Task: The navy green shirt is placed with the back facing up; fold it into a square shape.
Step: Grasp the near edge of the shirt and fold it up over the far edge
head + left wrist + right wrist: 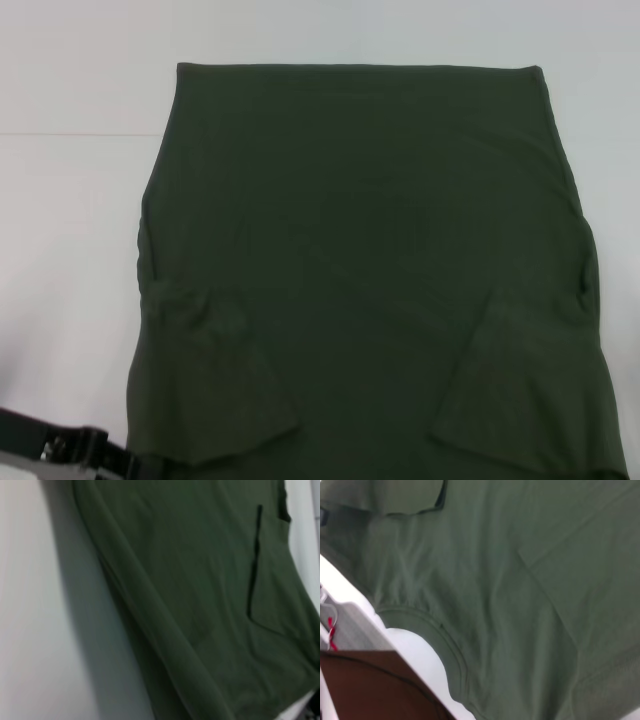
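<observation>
The navy green shirt [370,260] lies on the white bench [70,250] with its near end held up, plain back up, filling most of the middle and right of the surface. Its straight hem runs along the far side, and both short sleeves are already turned in over the body near the bench's near edge. The collar [437,635] hangs at that near edge. It is soft, light cotton, and I judge it will drape and wrinkle rather than hold a crease. It will likely cling a little to the bench, so it should be lifted rather than dragged. The firmest holds are the near corners beside the folded sleeves, or the stitched hem, pinching both layers together. The left gripper [75,447] sits low at the near left corner, at the shirt's edge; whether its jaws are open I cannot tell. The right gripper is not in sight.
</observation>
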